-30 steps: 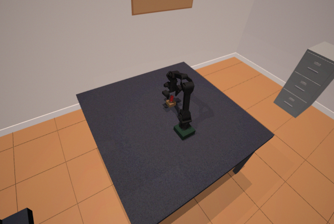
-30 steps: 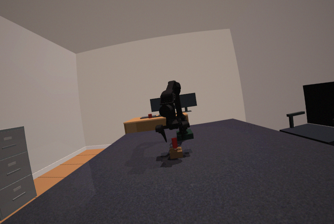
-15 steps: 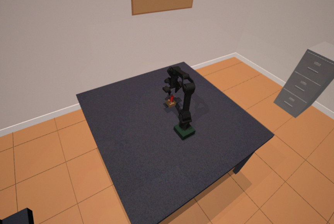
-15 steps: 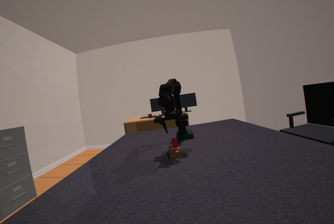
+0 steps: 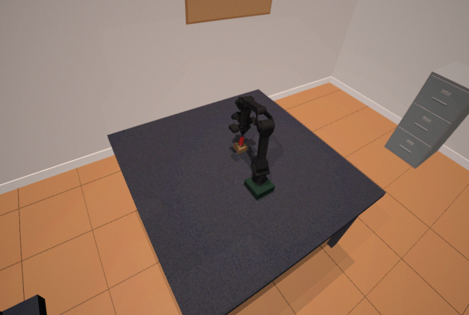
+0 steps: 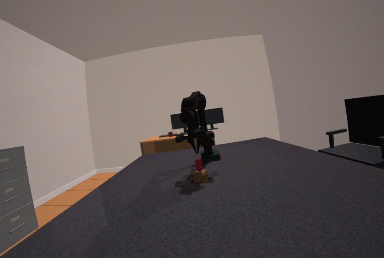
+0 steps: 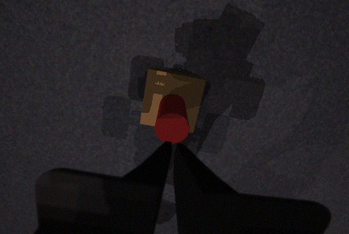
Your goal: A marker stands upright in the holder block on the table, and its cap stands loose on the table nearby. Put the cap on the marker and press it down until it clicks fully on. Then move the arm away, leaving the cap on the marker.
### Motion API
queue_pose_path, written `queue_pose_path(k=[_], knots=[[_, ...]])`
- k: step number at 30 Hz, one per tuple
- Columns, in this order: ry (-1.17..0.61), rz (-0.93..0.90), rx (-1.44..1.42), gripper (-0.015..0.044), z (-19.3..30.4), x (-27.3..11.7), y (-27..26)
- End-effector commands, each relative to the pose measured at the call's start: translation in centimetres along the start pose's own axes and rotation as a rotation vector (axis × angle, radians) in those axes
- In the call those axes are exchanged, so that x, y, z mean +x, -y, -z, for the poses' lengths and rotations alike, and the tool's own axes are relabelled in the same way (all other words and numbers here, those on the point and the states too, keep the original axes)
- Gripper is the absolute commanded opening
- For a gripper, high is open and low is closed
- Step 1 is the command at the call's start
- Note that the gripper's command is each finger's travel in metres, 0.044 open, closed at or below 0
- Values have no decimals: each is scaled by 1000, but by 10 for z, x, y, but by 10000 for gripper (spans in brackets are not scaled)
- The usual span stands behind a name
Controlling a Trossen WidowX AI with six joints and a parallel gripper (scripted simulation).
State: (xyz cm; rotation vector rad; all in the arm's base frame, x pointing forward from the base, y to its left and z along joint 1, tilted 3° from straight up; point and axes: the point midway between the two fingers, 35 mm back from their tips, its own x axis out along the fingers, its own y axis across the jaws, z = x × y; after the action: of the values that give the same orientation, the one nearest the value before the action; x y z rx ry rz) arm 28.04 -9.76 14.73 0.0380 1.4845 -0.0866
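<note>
The red cap (image 5: 241, 140) (image 6: 198, 165) (image 7: 172, 127) stands over the marker on the brown holder block (image 5: 238, 149) (image 6: 200, 178) (image 7: 152, 111). A small pale part of the marker (image 6: 199, 171) shows between the cap and the block; the rest of it is hidden. Whether the cap is fully seated cannot be told. My gripper (image 5: 242, 133) (image 6: 196, 153) (image 7: 172, 148) is shut and empty, its fingertips almost together and pointing down. In the exterior view the tips are a little above the cap's top, with a gap. In the wrist view they are beside the cap's lower edge.
The arm's green base (image 5: 258, 187) (image 6: 210, 155) stands on the dark table (image 5: 181, 205) (image 6: 248, 205), on the side of the holder away from the exterior camera. A desk with two monitors and a grey cabinet (image 5: 424, 121) (image 6: 15, 193) stand away from the table.
</note>
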Motion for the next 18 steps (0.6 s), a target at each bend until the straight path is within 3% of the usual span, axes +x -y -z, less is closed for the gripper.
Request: queue_pose_path(k=[1,18], knots=[[2,-2,6,0,0,0,0],[2,-2,6,0,0,15,0]])
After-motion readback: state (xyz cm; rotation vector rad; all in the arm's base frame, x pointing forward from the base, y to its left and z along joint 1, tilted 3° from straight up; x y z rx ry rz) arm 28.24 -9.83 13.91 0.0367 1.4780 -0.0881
